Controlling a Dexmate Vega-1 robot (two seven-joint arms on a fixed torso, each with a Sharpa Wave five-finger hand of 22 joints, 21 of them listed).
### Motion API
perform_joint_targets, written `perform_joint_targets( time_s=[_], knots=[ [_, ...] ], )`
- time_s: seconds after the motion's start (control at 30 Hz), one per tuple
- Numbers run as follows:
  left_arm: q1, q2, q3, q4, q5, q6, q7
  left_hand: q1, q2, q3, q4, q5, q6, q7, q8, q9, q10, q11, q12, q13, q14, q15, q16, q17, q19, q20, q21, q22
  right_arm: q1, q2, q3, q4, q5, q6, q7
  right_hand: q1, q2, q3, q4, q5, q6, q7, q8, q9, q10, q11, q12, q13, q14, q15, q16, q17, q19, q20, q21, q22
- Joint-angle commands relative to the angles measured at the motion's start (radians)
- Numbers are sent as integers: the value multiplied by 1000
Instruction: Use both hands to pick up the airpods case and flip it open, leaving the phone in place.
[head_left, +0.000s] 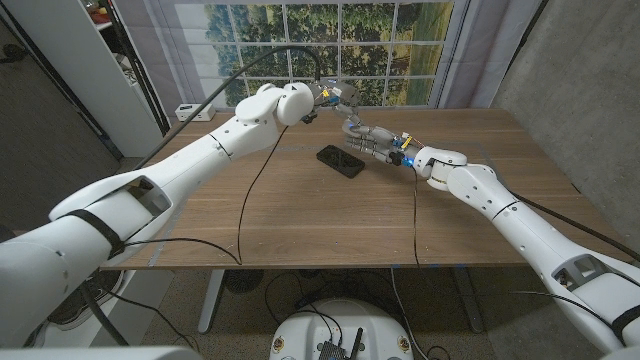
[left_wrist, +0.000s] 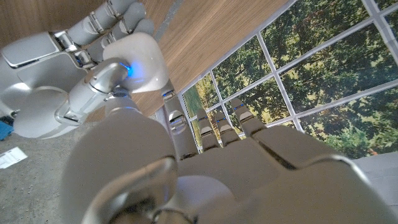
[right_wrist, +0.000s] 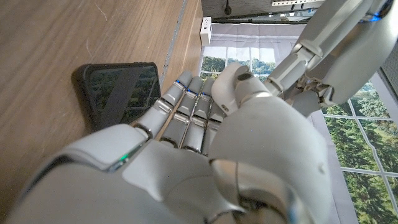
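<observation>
The white airpods case (left_wrist: 146, 56) hangs in the air, wrapped by the fingers of my right hand (left_wrist: 56, 56); its lid looks closed. A thumb tip with a blue light presses on the case's side. My left hand (left_wrist: 249, 168) reaches past the case with its fingers straight and apart. In the head view my left hand (head_left: 328, 97) and right hand (head_left: 372, 140) meet above the far middle of the table, and the case is hidden between them. The black phone (head_left: 341, 160) lies flat just below them, beside my right hand's curled fingers (right_wrist: 186, 106).
The wooden table (head_left: 300, 220) is bare in front of the phone. A black cable (head_left: 245, 205) hangs from my left arm across the table's left half. A windowed wall (head_left: 330, 40) stands behind the far edge.
</observation>
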Motion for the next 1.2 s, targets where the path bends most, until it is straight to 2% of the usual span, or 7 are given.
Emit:
perform_joint_targets(
  time_s=[0.03,0.07,0.1,0.17,0.3,0.53,1.2],
  knots=[
    [5,7,-3,-8,-63,8,-17,31,16,-1,-10,13,35,-6,16,8,22,-5,7,1,23,-24,8,2,10,9,5,6,-3,-10,-18,-30,-79,48,-12,12,1,-3,-2,2,76,-69,94,147,13,-1,5,4,12,-158,9,0,-2,2,-1,1],
    [7,9,-5,-9,-70,5,-15,45,24,3,-15,17,53,-9,24,12,27,-9,8,1,26,-26,7,1,12,9,6,6,-3,-10,-19,-30,-83,49,-13,12,1,-4,-2,2,78,-68,94,147,13,0,5,4,12,-159,9,0,-2,2,-1,1],
    [8,10,-7,-9,-77,3,-14,62,32,5,-22,21,76,9,34,18,33,-10,8,1,35,-28,7,1,15,10,7,6,-3,-11,-20,-31,-86,50,-14,13,1,-4,-3,2,78,-67,94,147,13,-1,5,4,12,-159,8,-1,-2,2,-1,1],
    [9,12,-9,-9,-86,1,-11,86,48,13,-31,25,106,14,47,26,49,-20,12,1,48,-36,8,1,18,11,8,6,-5,-10,-20,-32,-86,46,-18,13,1,-5,-2,2,78,-68,94,146,13,-1,5,5,12,-159,8,-1,-2,2,-1,1],
    [14,14,-14,-10,-105,-3,-2,122,84,28,-39,30,152,4,74,48,79,-26,19,1,73,-37,11,2,29,12,14,8,-7,-15,-24,-35,-103,50,-22,13,0,-6,-1,2,79,-68,93,146,13,-1,5,6,11,-158,8,-1,-3,3,-1,1],
    [11,18,-11,-15,-114,2,-4,125,129,42,-20,27,189,10,107,84,116,-32,28,2,106,-49,17,6,37,9,19,10,-15,-26,-30,-46,-133,60,-34,15,1,-11,1,1,78,-69,91,144,11,-4,4,10,7,-160,8,0,-8,5,-3,1],
    [10,21,5,-30,-91,58,1,102,144,70,31,10,213,22,136,127,162,-46,37,3,155,-67,26,10,60,2,31,14,-25,-78,-67,-92,-336,173,-66,30,-2,-21,-1,1,91,-75,91,139,19,-17,7,19,-4,-163,6,-1,-18,7,-6,1]
  ],
)
